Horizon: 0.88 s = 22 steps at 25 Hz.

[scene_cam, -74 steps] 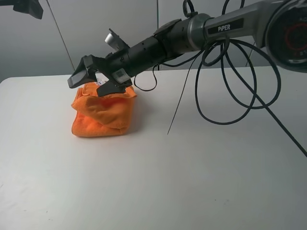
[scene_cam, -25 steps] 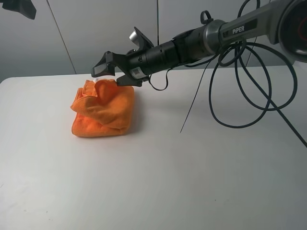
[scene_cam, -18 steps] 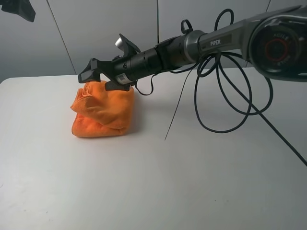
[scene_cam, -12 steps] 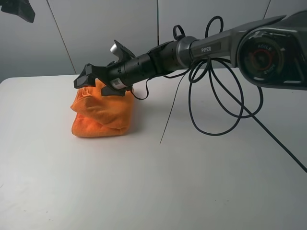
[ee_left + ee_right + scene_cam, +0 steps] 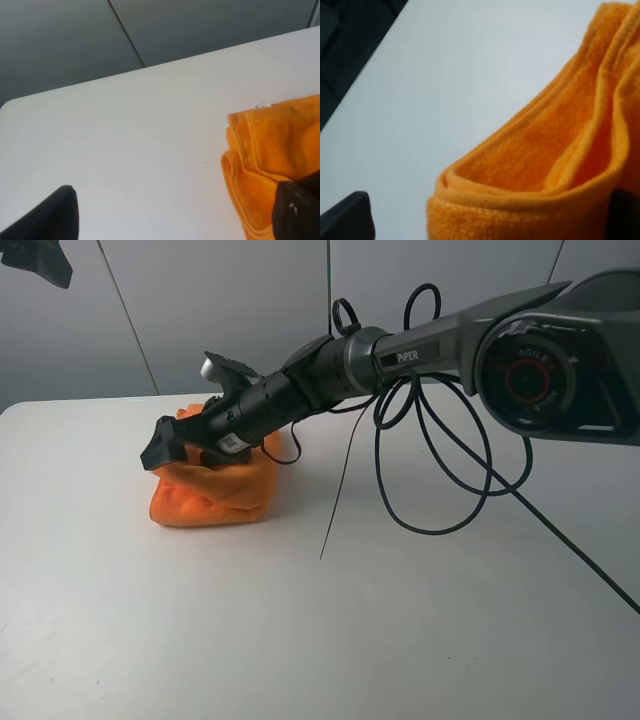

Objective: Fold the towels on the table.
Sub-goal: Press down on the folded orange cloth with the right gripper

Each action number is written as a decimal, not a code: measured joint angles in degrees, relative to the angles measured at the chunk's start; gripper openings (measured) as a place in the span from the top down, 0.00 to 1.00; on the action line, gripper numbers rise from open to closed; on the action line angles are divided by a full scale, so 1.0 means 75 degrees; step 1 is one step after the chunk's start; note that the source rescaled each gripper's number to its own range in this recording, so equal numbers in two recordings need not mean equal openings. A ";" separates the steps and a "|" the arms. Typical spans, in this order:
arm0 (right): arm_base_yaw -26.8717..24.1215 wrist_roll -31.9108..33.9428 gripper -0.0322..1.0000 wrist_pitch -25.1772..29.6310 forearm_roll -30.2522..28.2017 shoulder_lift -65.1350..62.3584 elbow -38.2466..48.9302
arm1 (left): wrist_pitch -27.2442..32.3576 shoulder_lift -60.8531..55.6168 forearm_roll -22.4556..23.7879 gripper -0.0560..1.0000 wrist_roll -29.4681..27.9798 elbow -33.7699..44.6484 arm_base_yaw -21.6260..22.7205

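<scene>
While the right gripper (image 5: 185,445) reaches all the way across to the left half of the high view, the orange towel (image 5: 215,488) sits bunched under and just below its tip, in the left-middle of that frame. The jaws are spread wide, one black finger out past the cloth's left end and the other pressed down on the top layers, so nothing looks pinched. In the right wrist view the towel (image 5: 555,165) fills the lower right, with a rolled, layered edge right between the two dark fingertips at the bottom corners.

The bundle's longer side seems to run left to right across the high view, and the arm comes in from the right along roughly that line, angled down. So I'd guess the next move depends on that near folded edge, which already lies inside the open jaws.

The left gripper (image 5: 175,215) is also open and holding nothing. Its view shows the towel (image 5: 272,155) at the right edge, stacked layers facing it, with a bit of white tag (image 5: 261,104) at the top corner. It looks clearly farther off than the right one.

The table (image 5: 400,620) is plain white and smooth with loads of free space all around the cloth. Grey wall panels (image 5: 200,310) are behind, and a loose black cable (image 5: 440,510) loops down near the middle.
</scene>
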 joint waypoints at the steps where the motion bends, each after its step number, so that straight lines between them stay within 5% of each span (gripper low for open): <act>1: 0.0000 0.0000 0.00 -0.0143 -0.0286 0.0000 0.0000 | 0.0000 0.0000 0.0000 0.00 0.0000 0.0000 0.0000; 6: 0.0000 -0.0016 0.00 -0.0405 -0.0844 0.0000 0.0000 | 0.0012 0.0000 0.0000 0.00 0.0000 0.0000 0.0000; 22: 0.0167 -0.0230 0.00 -0.0316 -0.0643 -0.0964 0.0000 | 0.0016 -0.0015 -0.0016 0.00 0.0000 0.0000 0.0000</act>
